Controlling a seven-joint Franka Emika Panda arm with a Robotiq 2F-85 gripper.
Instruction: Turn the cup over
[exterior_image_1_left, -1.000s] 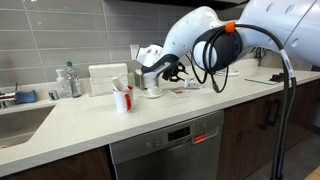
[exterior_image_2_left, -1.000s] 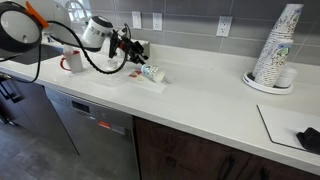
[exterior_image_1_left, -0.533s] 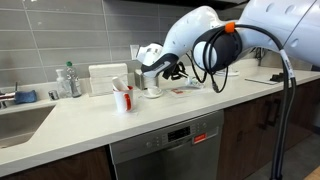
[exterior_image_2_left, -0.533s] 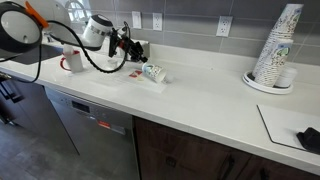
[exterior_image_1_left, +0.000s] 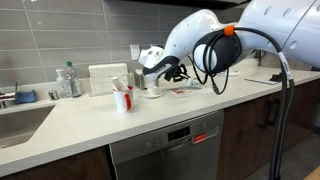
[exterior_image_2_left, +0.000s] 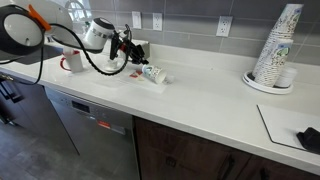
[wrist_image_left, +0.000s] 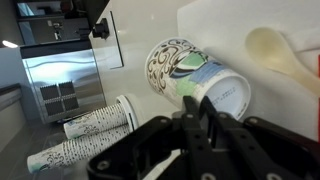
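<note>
The cup (wrist_image_left: 190, 78) is small, white and tapered, with a blue-green print. It lies on its side on the white counter (exterior_image_2_left: 200, 95) and also shows in an exterior view (exterior_image_2_left: 152, 72). In the wrist view its flat printed bottom faces lower right. My gripper (wrist_image_left: 200, 112) has its two black fingers close together, and their tips overlap the cup's side wall near the bottom. I cannot tell whether they touch it. The gripper shows in both exterior views (exterior_image_2_left: 132, 52) (exterior_image_1_left: 172, 72), just above and beside the cup.
A white mug with red things (exterior_image_1_left: 122, 98) and a small cup on a saucer (exterior_image_1_left: 153, 91) stand near the arm. Tall stacks of paper cups (exterior_image_2_left: 276, 45) stand on a plate at the far end. A sink (exterior_image_1_left: 20, 120) and bottles (exterior_image_1_left: 70, 80) are at the other end. A tiled wall runs behind.
My gripper has closed from about half open to nearly shut. The arm has shifted very slightly, and the cup lies in the same place on its side.
</note>
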